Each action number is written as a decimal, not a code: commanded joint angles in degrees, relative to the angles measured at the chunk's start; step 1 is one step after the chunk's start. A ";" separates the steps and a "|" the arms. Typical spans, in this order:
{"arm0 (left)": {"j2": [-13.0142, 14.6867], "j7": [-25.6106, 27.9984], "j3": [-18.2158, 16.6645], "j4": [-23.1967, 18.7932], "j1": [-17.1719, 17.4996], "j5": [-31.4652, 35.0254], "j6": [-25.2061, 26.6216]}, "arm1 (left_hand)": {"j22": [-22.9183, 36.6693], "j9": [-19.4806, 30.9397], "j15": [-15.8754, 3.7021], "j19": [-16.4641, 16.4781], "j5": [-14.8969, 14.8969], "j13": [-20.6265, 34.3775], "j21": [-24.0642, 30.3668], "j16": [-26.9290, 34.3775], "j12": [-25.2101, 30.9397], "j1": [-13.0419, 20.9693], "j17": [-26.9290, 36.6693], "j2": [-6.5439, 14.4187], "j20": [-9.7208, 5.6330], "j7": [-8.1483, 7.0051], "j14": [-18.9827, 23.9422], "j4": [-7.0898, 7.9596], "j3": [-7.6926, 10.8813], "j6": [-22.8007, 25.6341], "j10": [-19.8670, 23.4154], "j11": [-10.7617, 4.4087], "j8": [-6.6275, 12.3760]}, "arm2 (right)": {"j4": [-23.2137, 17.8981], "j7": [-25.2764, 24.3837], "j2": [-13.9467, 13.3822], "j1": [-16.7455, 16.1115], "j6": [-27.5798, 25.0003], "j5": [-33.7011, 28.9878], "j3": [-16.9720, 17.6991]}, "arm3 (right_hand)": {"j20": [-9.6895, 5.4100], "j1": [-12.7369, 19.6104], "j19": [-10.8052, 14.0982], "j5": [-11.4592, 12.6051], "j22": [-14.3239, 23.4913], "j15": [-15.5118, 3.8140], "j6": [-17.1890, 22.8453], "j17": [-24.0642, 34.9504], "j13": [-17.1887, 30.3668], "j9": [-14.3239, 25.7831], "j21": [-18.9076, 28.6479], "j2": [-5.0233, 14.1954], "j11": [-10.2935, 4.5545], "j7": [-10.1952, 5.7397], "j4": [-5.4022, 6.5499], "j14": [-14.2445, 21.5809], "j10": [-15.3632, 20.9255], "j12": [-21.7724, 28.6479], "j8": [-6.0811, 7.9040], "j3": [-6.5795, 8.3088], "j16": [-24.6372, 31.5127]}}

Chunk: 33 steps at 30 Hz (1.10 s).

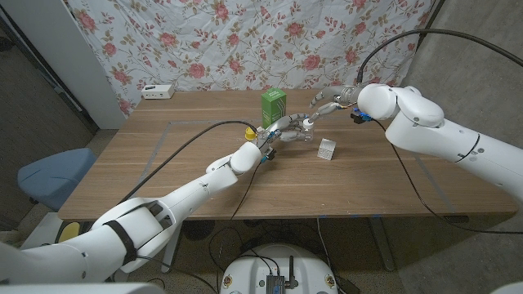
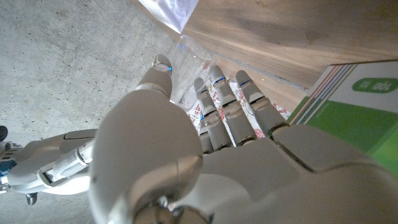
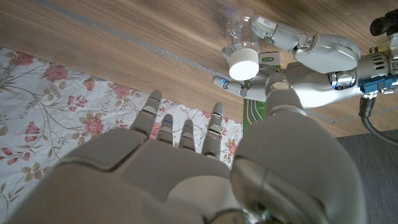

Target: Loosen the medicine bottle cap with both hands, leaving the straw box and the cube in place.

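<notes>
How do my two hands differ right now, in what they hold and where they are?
The left hand grips the clear bottle with the white cap; the right hand holds nothing, fingers spread. The left hand sits low beside the green box; the right hand hovers apart from the cap, nearer the table's far edge. Both reach toward mid-table.
</notes>
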 commanded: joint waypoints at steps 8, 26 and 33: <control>0.35 0.15 0.18 -1.65 0.54 0.54 0.76 | 0.11 0.17 -5.88 0.12 0.03 0.12 0.06 0.07 0.21 0.11 0.15 0.48 -0.41 -0.42 1.05 -0.10 0.56 0.43 2.19 -1.38 0.02 | 1.18 4.48 2.25 -0.36 0.74 -7.16 -0.90 | -0.02 1.22 1.07 0.22 0.20 -0.08 1.51 0.13 0.18 0.48 0.74 -0.41 0.12 0.16 0.10 0.67 0.78 0.45 0.92 0.88 0.49; 1.20 0.74 -0.05 -4.60 1.84 1.10 2.62 | 0.10 0.17 -5.88 -0.01 0.01 0.12 0.07 0.00 0.23 -0.11 0.12 0.37 -0.76 -0.61 1.36 -0.15 0.87 0.57 2.71 -1.40 0.02 | 1.80 5.36 3.55 -2.23 2.13 -10.30 0.22 | -0.23 2.62 1.96 0.13 0.20 -0.57 4.50 0.09 0.20 1.06 0.86 -0.92 -0.24 0.07 0.21 1.60 1.91 0.70 2.46 1.59 0.69; 1.17 0.64 -0.02 -4.30 1.76 1.11 2.22 | 0.09 0.17 -5.86 -0.16 0.00 0.12 0.04 -0.02 0.12 -0.19 0.11 0.27 -1.08 -0.64 1.46 -0.19 1.01 0.52 2.63 -1.46 -0.02 | 1.72 5.68 4.18 -2.78 1.84 -11.84 0.28 | -0.58 3.28 2.45 0.01 0.20 -0.71 6.20 0.08 0.21 1.33 0.94 -1.15 -0.17 -0.08 0.21 2.16 2.44 0.78 3.33 1.93 0.80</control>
